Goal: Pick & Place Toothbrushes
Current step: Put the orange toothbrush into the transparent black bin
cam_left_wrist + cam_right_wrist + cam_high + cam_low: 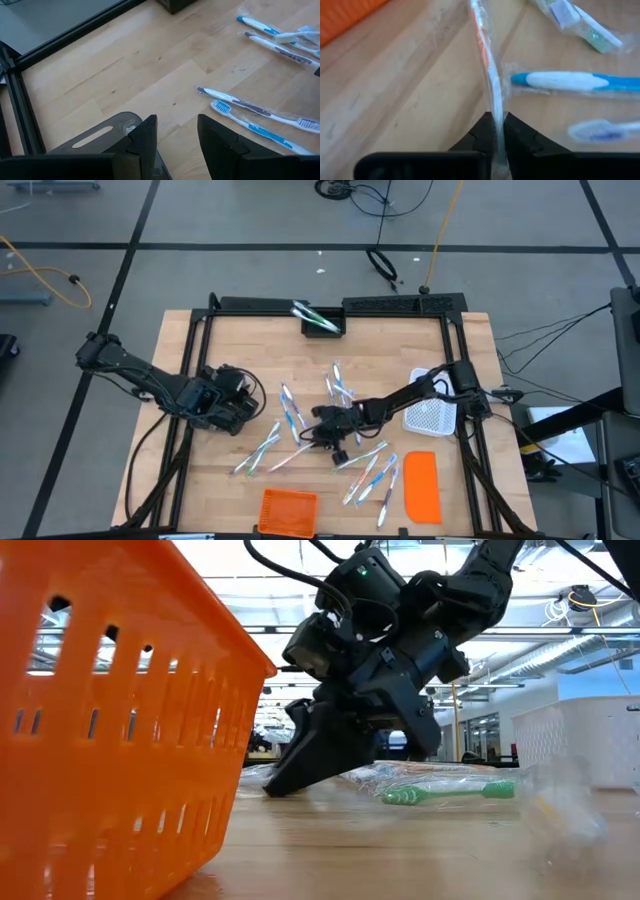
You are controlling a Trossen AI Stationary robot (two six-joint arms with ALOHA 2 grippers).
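Toothbrushes lie scattered over the wooden table in the high view, thin pale sticks with blue, green or pink accents, most between the black bin at the far edge and the orange basket at the near edge. A few more rest in that black bin. The right gripper is down among them, just beyond the orange basket; the left gripper waits farther left over bare wood. An orange lid and a white mesh basket sit to the right of the pile.

From the low view, the orange basket fills the left and hides much of the table; the right gripper touches down beside a green wrapped toothbrush. The wrappers blur together.

Through the left wrist view, the left gripper stands parted and empty, with open wood ahead out to the black frame rail.

In the right wrist view, the right gripper is pinched tight on an orange-and-white wrapped toothbrush; a blue-and-white one lies just beside it.
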